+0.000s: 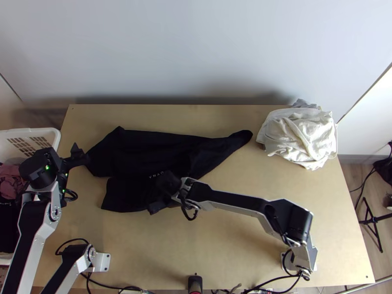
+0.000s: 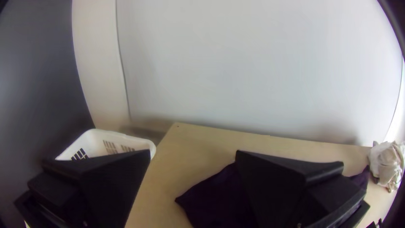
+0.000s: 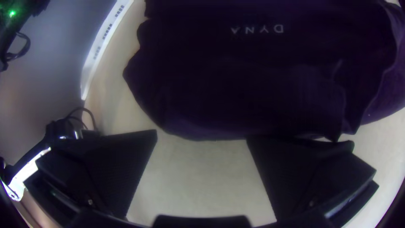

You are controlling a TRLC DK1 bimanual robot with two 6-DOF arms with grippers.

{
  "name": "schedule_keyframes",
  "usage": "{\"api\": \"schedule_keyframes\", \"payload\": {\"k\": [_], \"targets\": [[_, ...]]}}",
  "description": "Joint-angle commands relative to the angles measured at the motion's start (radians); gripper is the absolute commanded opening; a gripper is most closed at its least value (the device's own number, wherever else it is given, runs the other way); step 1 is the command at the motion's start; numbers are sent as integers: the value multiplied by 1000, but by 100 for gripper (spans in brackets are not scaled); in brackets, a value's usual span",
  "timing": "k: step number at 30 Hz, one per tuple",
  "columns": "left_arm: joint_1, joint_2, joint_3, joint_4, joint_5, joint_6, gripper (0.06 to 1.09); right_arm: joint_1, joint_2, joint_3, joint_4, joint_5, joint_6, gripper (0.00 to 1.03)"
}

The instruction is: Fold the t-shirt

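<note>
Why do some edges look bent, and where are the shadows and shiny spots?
Top view: a soft shadow on the wall just behind the table; left wrist view: fisheye bending curves the wall's seam, corners dark; right wrist view: the basket bows too, glare whitens a silver arm link.

High above the left gripper (image 1: pixel 81 152) and right gripper (image 1: pixel 158 194), your top view stared steeply down, farthest back! Close behind the left gripper, your left wrist view gazed past it to the wall (image 1: pixel 196 54). Your right wrist view, close in, peered down past the right gripper. Top and left shared the basket (image 1: pixel 30 131) beside the left gripper; all three caught the t-shirt (image 1: pixel 147 144).
</note>
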Motion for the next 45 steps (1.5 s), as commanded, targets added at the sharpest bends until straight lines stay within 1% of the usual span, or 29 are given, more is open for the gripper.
{"api": "schedule_keyframes", "payload": {"k": [1,2,3,4,5,6,7,11,13,15,19,21,23,26,30,32,34,36,38,39,40,42,44,45], "targets": [[32,-2,-19,22,1,21,104,7,63,83,-18,18,2,98],[37,0,-22,23,1,24,104,9,71,94,-28,21,1,96],[41,0,-25,23,1,26,104,12,77,103,-37,26,-1,92],[46,0,-28,23,1,27,104,19,80,114,-60,38,-2,82],[50,0,-28,26,1,27,104,27,82,121,-75,69,-6,65],[53,1,-31,34,1,27,104,35,83,124,-77,115,-12,40],[55,4,-33,40,3,30,104,42,85,126,-75,144,-39,22],[60,17,-31,61,3,36,104,41,92,123,-84,142,-76,22],[60,20,-29,63,3,43,104,38,71,97,-118,141,-113,21],[60,21,-29,66,3,47,104,32,28,37,-120,130,-174,21],[63,32,-23,81,4,66,104,-4,-80,-107,-120,89,-263,21],[63,43,-13,83,12,67,104,-25,-149,-192,-120,81,-334,21],[63,52,0,87,23,66,104,-59,-205,-265,-120,83,-391,21],[58,73,10,95,29,66,104,-134,-282,-342,-127,83,-441,21],[49,109,27,97,33,66,104,-243,-340,-428,-132,83,-561,21],[43,121,33,103,33,66,104,-294,-353,-440,-135,83,-569,21],[40,133,38,118,35,66,104,-304,-380,-440,-137,81,-556,21],[40,150,46,121,40,66,104,-292,-389,-434,-137,81,-529,21],[41,166,53,123,44,67,104,-254,-386,-432,-135,81,-521,22],[41,169,55,124,46,70,104,-240,-377,-428,-135,83,-516,26],[43,170,56,127,46,72,104,-226,-368,-420,-134,81,-503,35],[43,170,56,127,47,73,104,-205,-343,-391,-127,81,-449,63],[47,172,49,127,47,81,104,-174,-311,-354,-127,81,-432,88],[49,173,46,127,47,82,104,-160,-290,-333,-130,81,-430,92]]}}
